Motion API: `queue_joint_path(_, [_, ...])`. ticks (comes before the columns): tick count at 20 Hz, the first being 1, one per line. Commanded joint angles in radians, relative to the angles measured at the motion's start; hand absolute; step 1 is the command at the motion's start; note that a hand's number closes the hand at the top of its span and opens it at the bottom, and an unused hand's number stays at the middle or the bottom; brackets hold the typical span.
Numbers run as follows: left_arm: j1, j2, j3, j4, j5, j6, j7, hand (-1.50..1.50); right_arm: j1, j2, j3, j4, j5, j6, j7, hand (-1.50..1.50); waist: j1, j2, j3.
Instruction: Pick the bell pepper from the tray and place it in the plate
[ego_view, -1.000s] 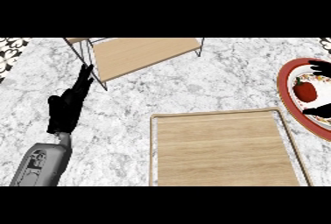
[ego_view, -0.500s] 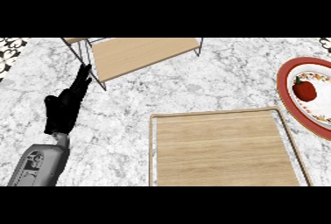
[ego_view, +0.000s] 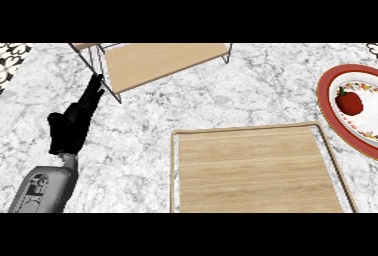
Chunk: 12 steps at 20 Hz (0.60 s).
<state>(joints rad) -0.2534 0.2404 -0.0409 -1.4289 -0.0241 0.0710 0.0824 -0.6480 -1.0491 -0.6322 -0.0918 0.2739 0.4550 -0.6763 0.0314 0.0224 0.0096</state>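
- Head view: the red bell pepper (ego_view: 349, 102) lies in the plate (ego_view: 323, 97), a red-rimmed plate with a flowered pattern that is cut off by the right edge of the view.
- The pepper sits towards the left side of the plate's white middle, well apart from the tray.
- The wooden tray (ego_view: 255, 172) lies low in the middle of the marble counter (ego_view: 221, 107), its right rim just beside the plate.
- The left hand (ego_view: 72, 125) shows at the left, held flat with its fingers (ego_view: 94, 87) straight and gripping nothing.
- Its fingers point up towards the wire leg of a wooden stand (ego_view: 159, 62) at the top; I cannot tell whether they touch it.
- The grey forearm (ego_view: 40, 192) comes in from the lower left corner.
- The right hand does not show.
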Motion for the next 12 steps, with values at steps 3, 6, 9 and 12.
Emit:
queue_joint_path(3, [-0.034,-0.024,-0.016,0.004,-0.013,0.013,0.012,0.0,0.059,-0.026,-0.004,-0.026,-0.005,0.062,-0.053,-1.5,0.005,0.007,0.005])
queue_joint_path(6, [0.016,-0.014,-0.006,0.024,-0.008,0.001,-0.022,0.0,0.105,-0.025,-0.014,-0.017,-0.016,0.084,-0.069,-1.5,0.001,0.006,0.005])
queue_joint_path(9, [-0.015,0.0,0.001,-0.006,0.001,-0.007,0.02,0.0,0.111,-0.052,-0.03,-0.023,-0.033,0.102,-0.056,-1.5,0.002,0.003,0.007])
queue_joint_path(12, [-0.025,-0.012,-0.002,0.041,-0.017,0.006,-0.015,0.0,0.104,-0.042,-0.035,-0.035,-0.041,0.106,-0.049,-1.5,-0.003,0.01,0.006])
